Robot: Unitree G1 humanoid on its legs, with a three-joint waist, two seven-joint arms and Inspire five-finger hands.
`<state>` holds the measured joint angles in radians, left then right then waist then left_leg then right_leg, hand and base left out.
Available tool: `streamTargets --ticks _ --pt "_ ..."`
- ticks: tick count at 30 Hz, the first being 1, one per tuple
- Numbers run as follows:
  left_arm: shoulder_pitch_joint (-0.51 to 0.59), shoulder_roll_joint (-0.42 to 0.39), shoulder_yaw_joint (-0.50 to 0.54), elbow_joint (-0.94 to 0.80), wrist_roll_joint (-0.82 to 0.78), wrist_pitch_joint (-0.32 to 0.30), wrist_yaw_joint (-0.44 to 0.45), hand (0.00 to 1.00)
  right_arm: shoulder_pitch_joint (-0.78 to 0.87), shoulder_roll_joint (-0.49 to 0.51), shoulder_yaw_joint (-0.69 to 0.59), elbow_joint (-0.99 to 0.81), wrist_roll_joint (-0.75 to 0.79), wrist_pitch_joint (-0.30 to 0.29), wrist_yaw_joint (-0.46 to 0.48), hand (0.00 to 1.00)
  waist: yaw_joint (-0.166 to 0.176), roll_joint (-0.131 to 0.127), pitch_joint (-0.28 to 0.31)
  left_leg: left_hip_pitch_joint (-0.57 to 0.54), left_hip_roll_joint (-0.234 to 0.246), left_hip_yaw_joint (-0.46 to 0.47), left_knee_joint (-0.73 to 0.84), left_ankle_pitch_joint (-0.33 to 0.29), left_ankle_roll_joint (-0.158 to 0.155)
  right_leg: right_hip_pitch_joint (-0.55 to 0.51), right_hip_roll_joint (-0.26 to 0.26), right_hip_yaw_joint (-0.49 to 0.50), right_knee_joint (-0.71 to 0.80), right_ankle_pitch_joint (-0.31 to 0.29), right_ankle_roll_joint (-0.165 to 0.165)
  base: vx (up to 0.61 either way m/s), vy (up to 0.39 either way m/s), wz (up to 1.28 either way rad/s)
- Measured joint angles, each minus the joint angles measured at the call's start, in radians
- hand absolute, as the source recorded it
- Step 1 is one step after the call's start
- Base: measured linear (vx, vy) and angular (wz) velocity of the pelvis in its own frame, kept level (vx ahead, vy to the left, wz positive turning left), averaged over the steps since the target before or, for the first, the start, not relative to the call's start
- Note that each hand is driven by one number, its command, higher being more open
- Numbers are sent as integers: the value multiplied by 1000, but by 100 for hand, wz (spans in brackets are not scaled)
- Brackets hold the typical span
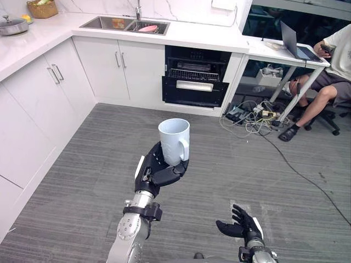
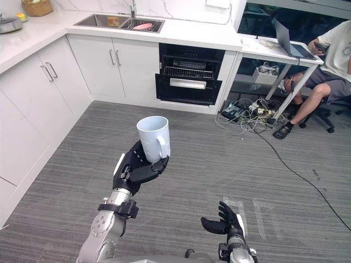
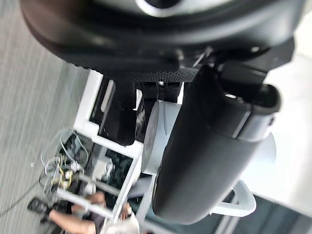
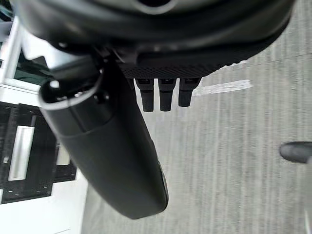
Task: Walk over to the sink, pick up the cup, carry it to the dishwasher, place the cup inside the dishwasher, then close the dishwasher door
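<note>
Curling round the lower body of the stiff, probably slippery white mug (image 1: 174,139) at frame centre, the left hand (image 1: 158,173) grips it, the right hand (image 1: 240,226) slack-fingered.

I see the white cup (image 1: 174,141) upright, handle to the right, gripped in my left hand (image 1: 159,171) above the floor. Well ahead, the steel sink (image 1: 125,24) sits in the counter. Just right of it, below the countertop, the black dishwasher (image 1: 196,76) stands open, a wire rack showing inside.

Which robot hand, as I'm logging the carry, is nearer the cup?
Left. The left robot hand grips the cup; the right robot hand is open, apart, to its right.
</note>
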<state>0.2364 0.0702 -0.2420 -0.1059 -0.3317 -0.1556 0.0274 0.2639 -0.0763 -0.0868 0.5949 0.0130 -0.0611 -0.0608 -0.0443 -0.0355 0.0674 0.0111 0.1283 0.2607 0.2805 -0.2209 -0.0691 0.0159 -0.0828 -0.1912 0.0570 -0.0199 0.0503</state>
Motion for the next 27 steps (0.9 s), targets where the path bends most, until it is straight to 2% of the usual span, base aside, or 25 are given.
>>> streamTargets --ticks 3,5,6,7,8,9,10,11,12,14,15,16,17,18,19,20,21,22,23,24,25,26,27 --pt "3 -23 35 -7 10 1 22 30 -53 -14 12 0 -8 14 -28 90 8 6 13 -40 28 46 67 -35 14 -22 -2 -26 55 -24 13 -32 6 30" --pt "9 -36 67 -41 12 1 43 30 -102 -20 15 -20 -18 14 -33 90 33 -3 25 -65 15 51 122 -87 40 -93 -41 -23 209 -125 26 -39 95 11" --pt "16 -36 74 -57 12 0 46 30 -111 -20 15 -28 -21 13 -34 90 34 -7 29 -67 5 49 136 -104 50 -109 -60 -24 258 -151 29 7 120 25" --pt "37 -35 82 -87 12 0 51 30 -121 -22 17 -42 -38 13 -34 90 33 -14 32 -71 -23 38 160 -135 59 -132 -104 -25 354 -199 25 32 103 28" --pt "47 -36 85 -99 12 0 52 30 -121 -24 18 -49 -45 13 -35 90 32 -14 32 -70 -39 32 168 -150 64 -145 -122 -27 410 -214 21 110 186 31" --pt "66 -36 90 -124 14 -1 58 30 -128 -29 25 -54 -51 13 -35 90 37 -15 35 -61 -71 26 176 -173 91 -194 -168 -21 541 -209 13 163 206 25" --pt "81 -33 94 -152 17 -1 60 30 -137 -27 38 -54 -55 14 -34 90 42 -16 51 -33 -95 13 175 -183 110 -257 -194 27 705 -171 -39 195 204 29" --pt "83 -30 90 -159 17 -1 60 30 -137 -25 43 -53 -56 14 -33 90 41 -10 58 -16 -98 -2 175 -192 117 -283 -191 47 757 -189 -45 218 136 48" --pt "81 -21 85 -169 18 -8 60 30 -138 -17 61 -54 -55 16 -27 90 40 1 64 6 -97 -28 171 -209 124 -327 -151 67 769 -233 -26 260 83 53" --pt "75 -12 77 -169 18 -14 60 30 -143 -13 67 -60 -55 16 -26 90 37 -1 67 37 -104 -53 143 -215 122 -371 -103 76 713 -241 -18 309 44 56" --pt "70 -5 60 -162 18 -14 59 30 -144 -17 64 -64 -55 16 -27 90 24 8 72 67 -107 -86 118 -209 110 -397 -65 79 635 -236 -11 398 -8 76" --pt "59 -3 47 -152 18 -14 58 30 -144 -24 60 -67 -55 16 -27 90 13 14 75 91 -108 -114 95 -208 105 -421 -39 81 560 -218 7 428 -22 95" --pt "44 -5 34 -138 18 -14 58 30 -144 -32 55 -74 -55 16 -27 90 3 20 80 119 -109 -143 66 -207 102 -436 -20 82 455 -171 14 502 -60 97" --pt "21 -6 20 -114 18 -14 57 30 -142 -46 54 -92 -55 16 -29 90 -4 23 82 162 -115 -170 27 -205 87 -437 2 77 291 -82 11 562 -98 89" --pt "9 -6 10 -102 18 -14 56 30 -141 -57 55 -111 -55 16 -30 90 -8 22 82 195 -123 -190 5 -211 73 -439 6 80 224 10 1 708 -149 106" --pt "-5 -9 -5 -78 18 -13 54 30 -141 -75 55 -129 -55 16 -31 90 -29 34 78 231 -120 -228 -3 -221 55 -429 6 106 248 144 -15 600 -154 77" --pt "-13 -22 -13 -61 18 -10 51 30 -148 -92 53 -136 -55 16 -32 90 -26 67 80 240 -102 -238 2 -221 54 -437 12 96 296 105 -6 604 -170 66" --pt "-23 -29 -29 -52 18 -6 51 30 -159 -105 52 -146 -55 16 -31 90 -26 101 82 224 -74 -241 66 -200 18 -436 19 72 356 52 -24 593 -193 52" --pt "-43 -36 -51 -29 18 -1 50 30 -155 -103 48 -155 -55 18 -30 90 -34 116 85 178 -38 -216 226 -156 -49 -394 16 26 390 -10 -35 587 -191 66" --pt "-54 -44 -60 -17 18 3 50 30 -140 -101 47 -170 -55 20 -29 90 -38 122 89 148 -7 -188 330 -110 -77 -353 29 5 390 -35 -41 575 -246 60" --pt "-50 -63 -63 -15 18 9 47 30 -95 -91 56 -226 -54 26 -28 90 -23 123 91 91 72 -93 537 66 -56 -266 50 1 371 -75 -61 588 -219 9" --pt "-40 -68 -63 -23 17 3 43 30 -55 -71 62 -302 -51 24 -33 90 1 112 97 27 165 -19 726 134 -30 -177 71 11 317 -108 -61 676 -219 -11" --pt "-43 -71 -66 -24 17 -1 41 30 -49 -62 57 -328 -46 21 -38 90 2 113 97 -25 197 -4 805 98 -18 -142 79 7 294 -119 -65 654 -145 -9"
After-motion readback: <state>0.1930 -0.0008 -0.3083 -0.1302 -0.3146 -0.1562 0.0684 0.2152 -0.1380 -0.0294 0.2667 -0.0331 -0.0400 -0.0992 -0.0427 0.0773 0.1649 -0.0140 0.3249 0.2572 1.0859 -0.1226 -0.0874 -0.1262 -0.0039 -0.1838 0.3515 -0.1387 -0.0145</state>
